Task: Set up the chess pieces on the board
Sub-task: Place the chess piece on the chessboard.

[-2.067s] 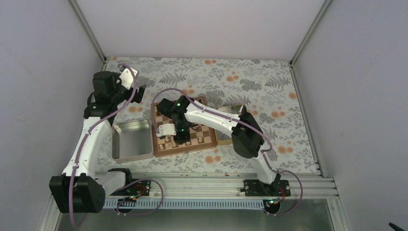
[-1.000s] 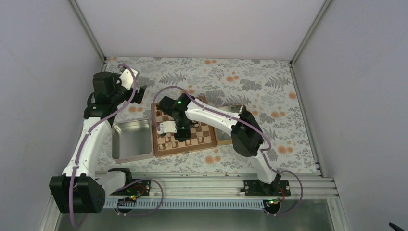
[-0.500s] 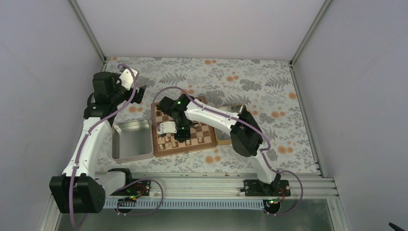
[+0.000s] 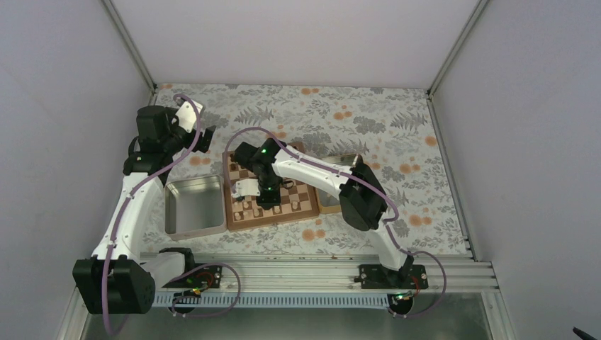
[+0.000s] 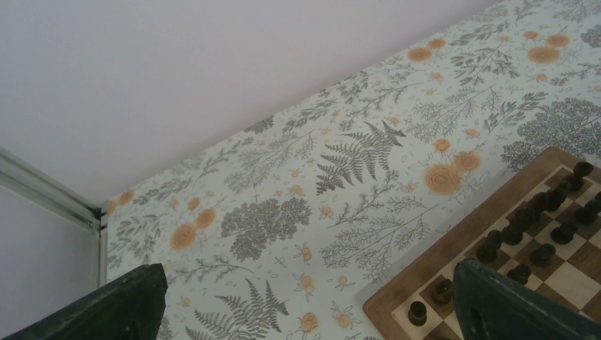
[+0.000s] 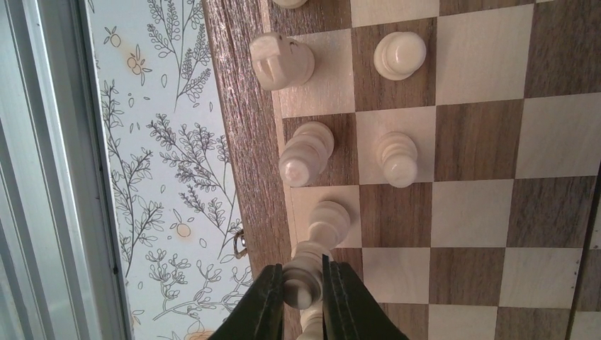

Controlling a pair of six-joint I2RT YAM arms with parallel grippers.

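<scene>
Right hand point(image 6: 302, 301) closed on a pale chess piece point(image 6: 302, 275) over the board point(image 6: 482, 142): light, rigid, smooth wood, best pinched mid-stem; left hand point(image 5: 312, 304) open

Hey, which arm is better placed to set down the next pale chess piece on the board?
Right. The right gripper is closed on a pale chess piece at the edge row of the board, beside pale pieces already standing. The left gripper is open, empty, off the board.

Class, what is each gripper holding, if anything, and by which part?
The right gripper pinches a pale chess piece by its rounded head, between its fingertips. The left gripper holds nothing.
</scene>
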